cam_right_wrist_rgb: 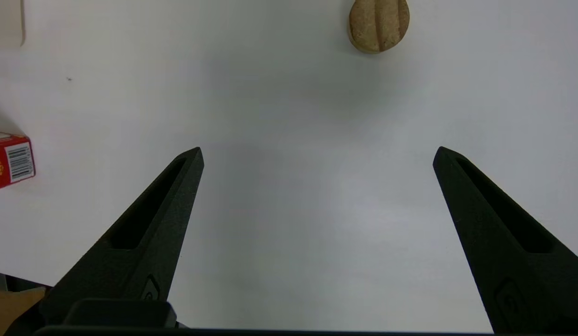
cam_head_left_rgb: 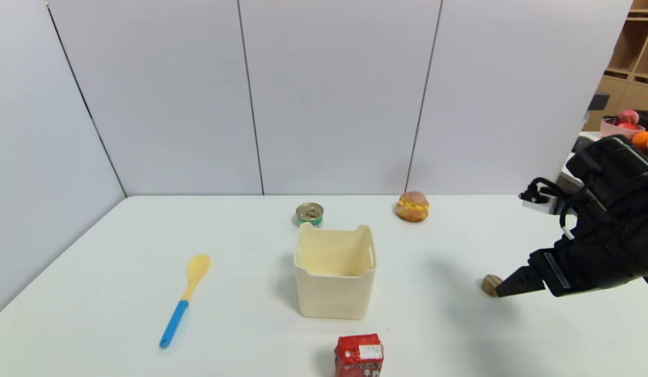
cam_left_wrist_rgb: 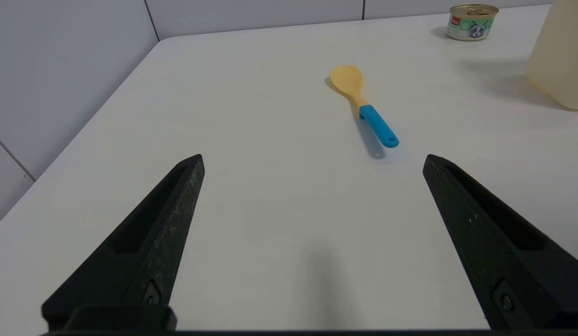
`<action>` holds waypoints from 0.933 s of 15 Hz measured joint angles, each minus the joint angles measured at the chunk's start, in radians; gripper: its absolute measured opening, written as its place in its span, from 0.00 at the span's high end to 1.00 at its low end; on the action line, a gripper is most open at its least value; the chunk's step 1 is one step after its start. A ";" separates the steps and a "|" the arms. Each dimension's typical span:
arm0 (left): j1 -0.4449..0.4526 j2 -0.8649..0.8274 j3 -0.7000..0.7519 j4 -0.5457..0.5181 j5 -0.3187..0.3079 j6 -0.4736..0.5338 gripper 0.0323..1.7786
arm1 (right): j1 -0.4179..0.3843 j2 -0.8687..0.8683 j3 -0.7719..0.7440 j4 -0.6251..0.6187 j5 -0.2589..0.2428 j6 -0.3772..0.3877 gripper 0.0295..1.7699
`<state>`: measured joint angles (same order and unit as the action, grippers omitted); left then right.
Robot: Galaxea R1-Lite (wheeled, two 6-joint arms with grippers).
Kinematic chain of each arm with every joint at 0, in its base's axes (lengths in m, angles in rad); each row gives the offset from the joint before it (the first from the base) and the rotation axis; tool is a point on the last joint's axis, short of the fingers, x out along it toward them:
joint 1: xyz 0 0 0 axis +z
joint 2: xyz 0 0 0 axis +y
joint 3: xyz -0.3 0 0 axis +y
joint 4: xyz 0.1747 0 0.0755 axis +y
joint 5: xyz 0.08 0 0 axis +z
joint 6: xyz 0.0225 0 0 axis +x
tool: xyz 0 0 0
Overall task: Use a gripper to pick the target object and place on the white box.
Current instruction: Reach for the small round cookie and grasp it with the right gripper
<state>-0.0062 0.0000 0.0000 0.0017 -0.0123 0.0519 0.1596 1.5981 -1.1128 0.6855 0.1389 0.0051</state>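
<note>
— Looking at the right pincer (cam_head_left_rgb: 499,290), would you say the job has really begun?

— Only just. The wooden cylinder (cam_head_left_rgb: 490,285) lies on the worktop (cam_head_left_rgb: 146,251) at the robot's right, well apart from the white bin (cam_head_left_rgb: 335,272). In the head view the pincer's tips sit just beside it, low over the surface. The right wrist view shows the same cylinder (cam_right_wrist_rgb: 378,25) ahead of the fingers (cam_right_wrist_rgb: 177,186), not between them.

— So nothing is gripped?

— Nothing. The jaws stand wide apart with only bare worktop between them. I judge this to be the approach: the reach is largely made, but the closing, the lift, the carry and the release all remain.

— And the bin?

— It stands upright in the middle of the worktop, its inside showing no contents from the head view. A green tin can (cam_head_left_rgb: 310,214) sits just behind it, a red carton (cam_head_left_rgb: 359,356) in front, nearer the robot, and a bun (cam_head_left_rgb: 412,206) farther back to the right.

— What of the left arm?

— It does not show in the head view. Its own camera has the left pincer (cam_left_wrist_rgb: 312,161) spread wide and holding nothing, over the worktop near a yellow spoon with a blue handle (cam_left_wrist_rgb: 363,106). It looks idle to me.

— How much is left, then?

— Nearly all of it, by my reckoning. The cylinder must first come between the fingers.
</note>
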 joint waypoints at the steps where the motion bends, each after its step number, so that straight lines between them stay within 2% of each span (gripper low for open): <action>1: 0.000 0.000 0.000 0.000 0.000 0.000 0.05 | 0.001 0.021 -0.007 -0.002 -0.001 0.001 0.04; 6: 0.000 0.000 0.000 0.000 0.001 0.000 0.05 | 0.005 0.140 -0.024 -0.116 -0.017 0.024 0.04; 10: 0.000 0.000 0.000 0.000 0.000 0.000 0.05 | 0.012 0.226 -0.036 -0.156 -0.057 0.034 0.04; 14: 0.000 0.000 0.000 0.000 0.000 0.000 0.05 | 0.003 0.279 -0.052 -0.170 -0.062 0.036 0.04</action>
<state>-0.0062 0.0000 0.0000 0.0017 -0.0123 0.0523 0.1621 1.8766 -1.1651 0.5155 0.0772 0.0413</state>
